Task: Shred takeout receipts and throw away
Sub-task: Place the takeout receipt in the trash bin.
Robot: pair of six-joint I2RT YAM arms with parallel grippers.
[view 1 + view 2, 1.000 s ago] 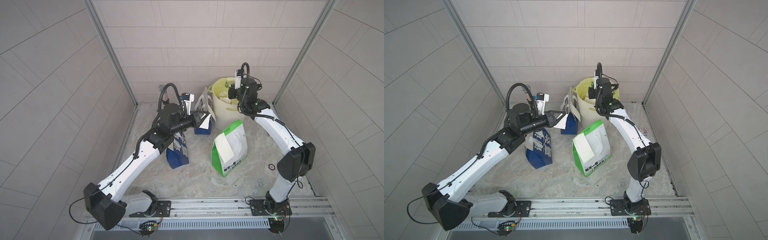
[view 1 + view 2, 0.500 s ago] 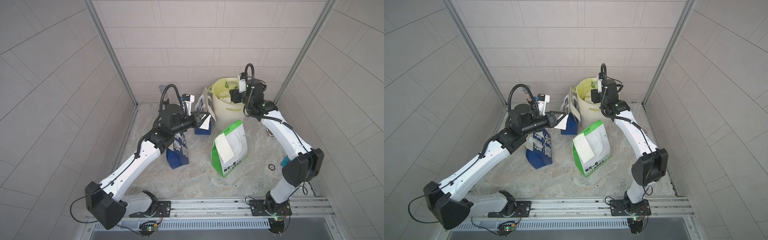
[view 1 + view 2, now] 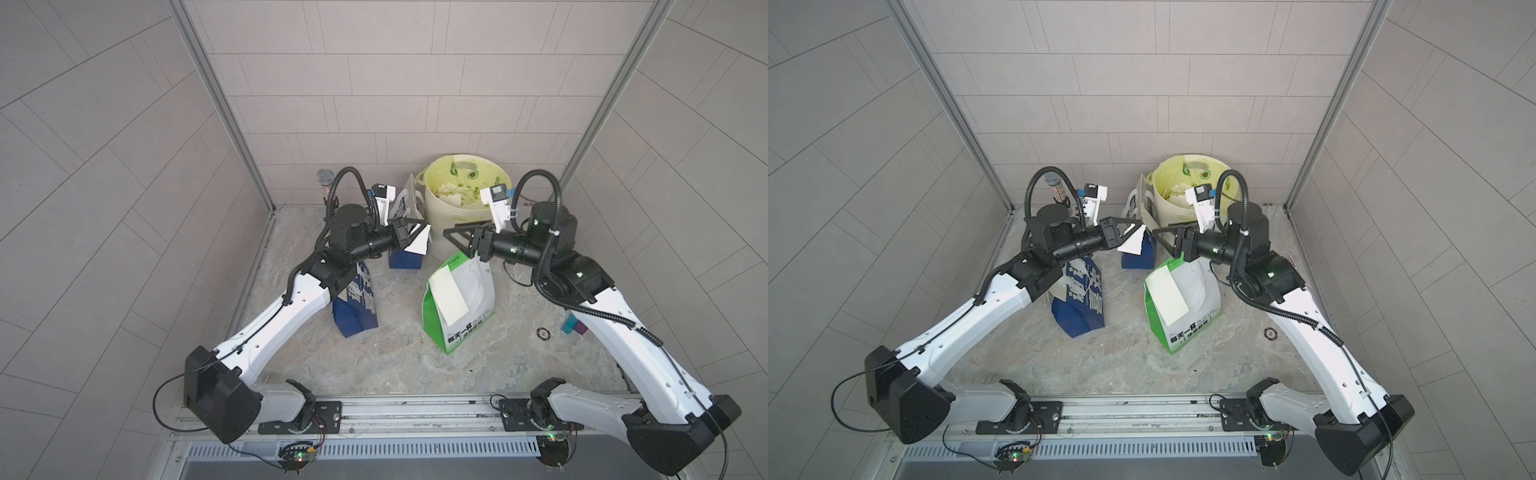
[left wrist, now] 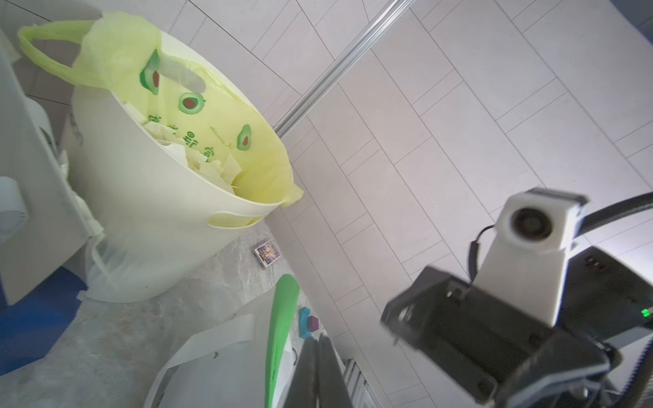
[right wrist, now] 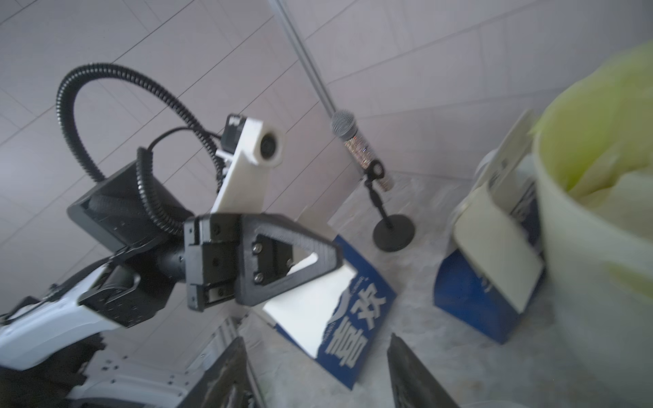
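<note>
My left gripper is shut on a white takeout receipt, held in the air in front of the bin. In the left wrist view its jaws are pressed together. My right gripper faces it a short way off, open and empty. Another receipt lies on the green-and-white bag. A third receipt is on the small blue bag. The cream bin with a yellow liner holds torn paper pieces.
A large blue bag stands under the left arm, and a small blue bag stands beside the bin. A microphone on a stand is in the back left corner. Coloured blocks and a ring lie at the right.
The right gripper has left the bin's mouth, swung across toward the left gripper and opened. The left arm has stayed still with the receipt.
</note>
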